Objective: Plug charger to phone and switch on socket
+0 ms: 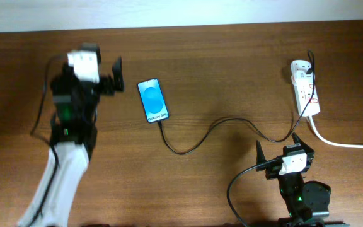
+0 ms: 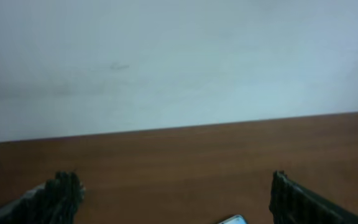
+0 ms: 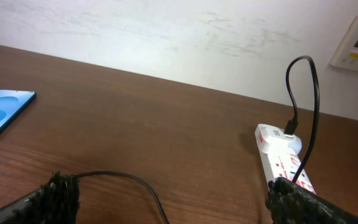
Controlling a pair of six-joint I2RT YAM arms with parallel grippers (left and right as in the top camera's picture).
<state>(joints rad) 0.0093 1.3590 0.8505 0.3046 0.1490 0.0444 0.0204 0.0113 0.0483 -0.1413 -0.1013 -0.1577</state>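
Charger [image 1: 180, 152] looks seated in phone [image 1: 153, 100], so left pincer [image 1: 116, 77] hangs spread, empty. Right pincer [image 1: 279, 146], also spread, has socket [image 1: 305, 88] ahead-right: switch pending.

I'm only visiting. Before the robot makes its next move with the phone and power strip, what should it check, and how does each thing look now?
1. Cable reaches the bottom edge of the phone: ok. Whether the tip is fully in: cannot tell.
2. Plug sits in the power strip: ok.
3. Red switch turned on: cannot tell.
4. Right hand open and empty: ok.
5. Left hand open, not touching the phone: ok.
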